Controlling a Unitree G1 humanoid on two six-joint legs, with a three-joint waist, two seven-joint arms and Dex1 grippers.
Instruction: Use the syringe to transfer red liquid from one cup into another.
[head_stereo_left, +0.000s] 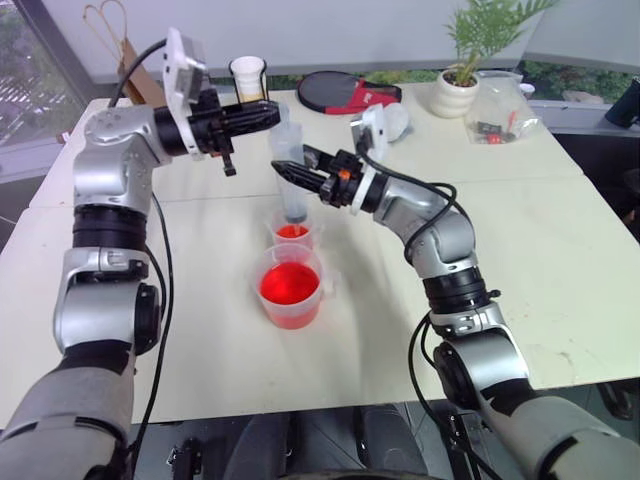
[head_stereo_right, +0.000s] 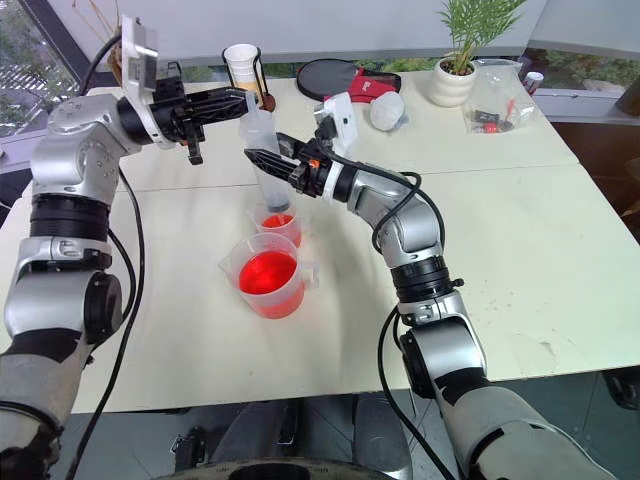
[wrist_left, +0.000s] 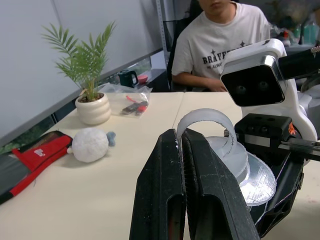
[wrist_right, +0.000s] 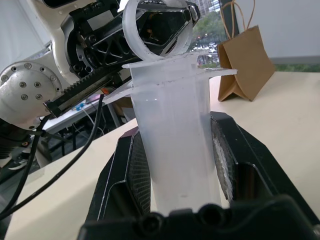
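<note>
right gripper (wrist_right: 175, 165) clamps the syringe (head_stereo_right: 266, 160) upright, tip in the small cup (head_stereo_right: 279, 226) beside the beaker (head_stereo_right: 268, 282). left gripper (wrist_left: 184, 150), fingers closed together, presses the plunger ring (wrist_left: 206, 125). risk: off-axis push could tilt the barrel, spilling red liquid (head_stereo_right: 265, 272).

A cream-white table (head_stereo_left: 560, 250) made of joined panels stands before a pale wall (head_stereo_left: 330, 30), with windows (head_stereo_left: 30, 60) showing greenery outside. A potted palm (head_stereo_left: 462, 85), a brown paper bag (head_stereo_left: 135, 70) and a seated person (wrist_left: 220, 45) lie beyond.
</note>
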